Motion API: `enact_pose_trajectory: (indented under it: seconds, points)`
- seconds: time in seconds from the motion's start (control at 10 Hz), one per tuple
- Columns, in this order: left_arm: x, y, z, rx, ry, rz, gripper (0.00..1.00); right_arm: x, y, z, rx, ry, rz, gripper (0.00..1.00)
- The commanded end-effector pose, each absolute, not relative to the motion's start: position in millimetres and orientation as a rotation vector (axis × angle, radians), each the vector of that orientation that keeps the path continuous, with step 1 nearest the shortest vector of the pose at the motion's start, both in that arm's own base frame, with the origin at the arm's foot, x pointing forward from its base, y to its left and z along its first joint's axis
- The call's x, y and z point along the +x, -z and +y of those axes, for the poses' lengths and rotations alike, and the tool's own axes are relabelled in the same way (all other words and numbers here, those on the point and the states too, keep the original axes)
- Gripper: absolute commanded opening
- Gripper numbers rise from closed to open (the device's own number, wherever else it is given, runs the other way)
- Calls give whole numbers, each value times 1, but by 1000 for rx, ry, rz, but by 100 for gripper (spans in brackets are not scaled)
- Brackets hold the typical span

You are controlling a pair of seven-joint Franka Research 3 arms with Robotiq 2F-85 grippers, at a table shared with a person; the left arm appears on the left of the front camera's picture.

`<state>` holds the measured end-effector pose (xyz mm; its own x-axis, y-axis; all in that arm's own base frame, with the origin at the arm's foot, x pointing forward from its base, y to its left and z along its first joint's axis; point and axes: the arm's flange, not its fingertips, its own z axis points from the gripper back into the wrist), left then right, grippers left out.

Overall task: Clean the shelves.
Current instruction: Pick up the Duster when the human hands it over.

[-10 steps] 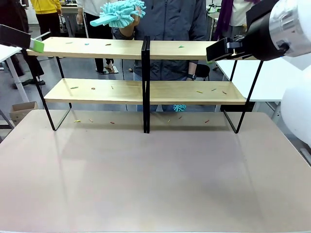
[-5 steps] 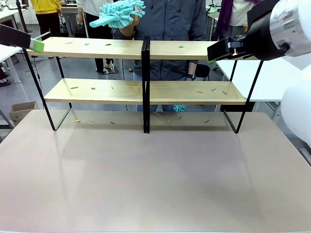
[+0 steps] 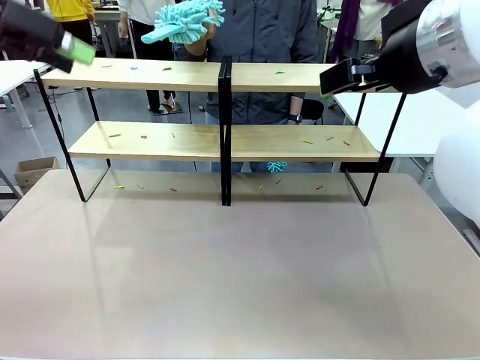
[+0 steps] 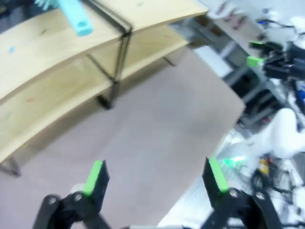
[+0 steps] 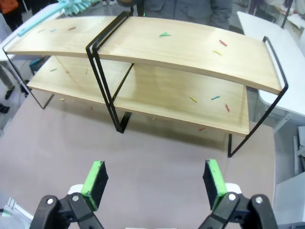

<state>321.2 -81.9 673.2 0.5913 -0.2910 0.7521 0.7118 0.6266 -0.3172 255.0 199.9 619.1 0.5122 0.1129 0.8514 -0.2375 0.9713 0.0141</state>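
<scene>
The shelves (image 3: 150, 75) stand at the far side of the tabletop (image 3: 240, 285). Your left pincer (image 3: 79, 52) hovers up by their left end, jaws wide, empty. Your right pincer (image 3: 328, 78), also wide and empty, hangs in front of their right end. Behind them, a person (image 3: 262, 45) holds a turquoise duster (image 3: 184, 21) above the top board.

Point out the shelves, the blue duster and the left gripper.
shelves (image 3: 150, 75): front view, top board's left half.
duster (image 3: 184, 21): front view, fluffy teal head.
left gripper (image 4: 153, 168): left wrist view, midway between its green fingertips.
</scene>
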Motion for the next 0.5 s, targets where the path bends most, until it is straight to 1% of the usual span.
enact_pose_trajectory:
  seconds: [0.0,0.1,0.2,0.3,0.4]
  points:
    - [400,-690,-61,-1042,576,-328,100,255,-619,201,138,-215,-1013,100]
    - [411,-678,-59,-1170,489,-235,100,255,-619,201,138,-215,-1013,100]
    - [357,-682,-76,-810,638,-638,100,255,-619,201,138,-215,-1013,100]
    - [357,-682,-76,-810,638,-638,100,255,-619,201,138,-215,-1013,100]
    - [397,-679,-65,-975,621,-548,100,255,-619,201,138,-215,-1013,100]
